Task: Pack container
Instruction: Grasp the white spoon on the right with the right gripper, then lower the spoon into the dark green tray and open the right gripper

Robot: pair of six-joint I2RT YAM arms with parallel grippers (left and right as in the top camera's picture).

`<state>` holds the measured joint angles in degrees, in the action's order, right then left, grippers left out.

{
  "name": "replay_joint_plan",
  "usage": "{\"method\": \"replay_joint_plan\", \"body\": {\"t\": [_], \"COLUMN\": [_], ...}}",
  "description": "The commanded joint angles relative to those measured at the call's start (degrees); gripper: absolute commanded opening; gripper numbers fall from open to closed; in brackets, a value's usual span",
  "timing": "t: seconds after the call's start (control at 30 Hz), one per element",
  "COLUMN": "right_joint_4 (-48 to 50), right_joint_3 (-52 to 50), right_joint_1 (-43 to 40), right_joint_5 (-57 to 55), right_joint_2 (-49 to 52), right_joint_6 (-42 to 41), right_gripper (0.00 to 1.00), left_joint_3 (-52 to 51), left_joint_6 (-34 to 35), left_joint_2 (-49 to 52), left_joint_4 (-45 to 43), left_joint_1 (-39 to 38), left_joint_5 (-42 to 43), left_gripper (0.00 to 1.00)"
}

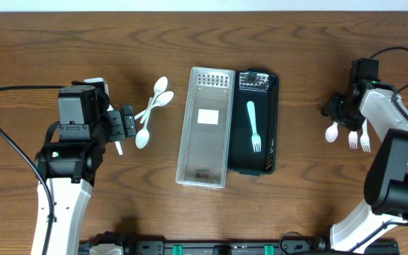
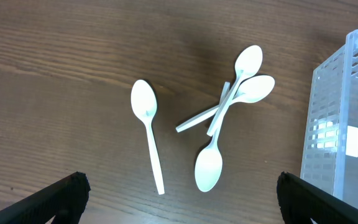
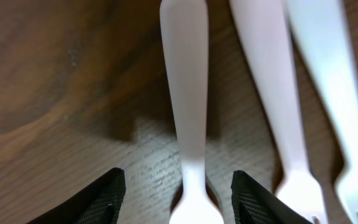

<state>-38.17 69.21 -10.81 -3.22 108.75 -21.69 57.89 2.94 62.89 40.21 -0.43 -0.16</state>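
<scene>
A white perforated container (image 1: 207, 152) and a black container (image 1: 268, 120) stand side by side at the table's middle. A pale green fork (image 1: 253, 126) lies in the black one. Several white spoons (image 1: 151, 112) lie left of the containers; they also show in the left wrist view (image 2: 229, 93). My left gripper (image 1: 127, 126) (image 2: 182, 205) is open and empty just short of them. A white spoon (image 1: 331, 132) (image 3: 184, 74) and two white forks (image 1: 359, 139) (image 3: 266, 93) lie at the right. My right gripper (image 1: 333, 112) (image 3: 179, 199) is open, one finger on each side of the spoon's neck.
The white container's wall (image 2: 340, 124) stands at the right edge of the left wrist view, close to the spoons. Black cables (image 1: 6, 92) run from both arms. The table's front edge holds a black rail (image 1: 211, 248).
</scene>
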Motion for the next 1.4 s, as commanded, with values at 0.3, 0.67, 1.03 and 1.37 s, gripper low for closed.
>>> {"method": "replay_joint_plan", "body": {"t": [0.3,0.67,1.03,1.37], "right_joint_4": [-1.09,-2.75,1.55,7.02], "right_joint_3": [0.04,0.15,-0.66,-8.31], "right_joint_1": [-0.26,4.92,28.02,38.38], "right_joint_5": [0.04,4.09,5.33,-3.65], "right_joint_2": [4.81,-14.08,-25.33,-13.88], "right_joint_6": [-1.01,-0.81,-0.85,-12.02], "right_gripper": [0.09,0.01,0.01,0.36], "left_joint_3": [1.07,1.05,1.07,1.07], "left_joint_6": [-0.35,-0.35,-0.35,-0.35], "left_joint_2": [-0.02,-0.02,-0.02,-0.02], "left_joint_4": [0.11,0.11,0.11,0.11], "left_joint_1": [0.26,0.26,0.26,0.26], "left_joint_5": [0.17,0.17,0.17,0.17], "left_gripper": [0.98,0.98,0.98,0.98]}}
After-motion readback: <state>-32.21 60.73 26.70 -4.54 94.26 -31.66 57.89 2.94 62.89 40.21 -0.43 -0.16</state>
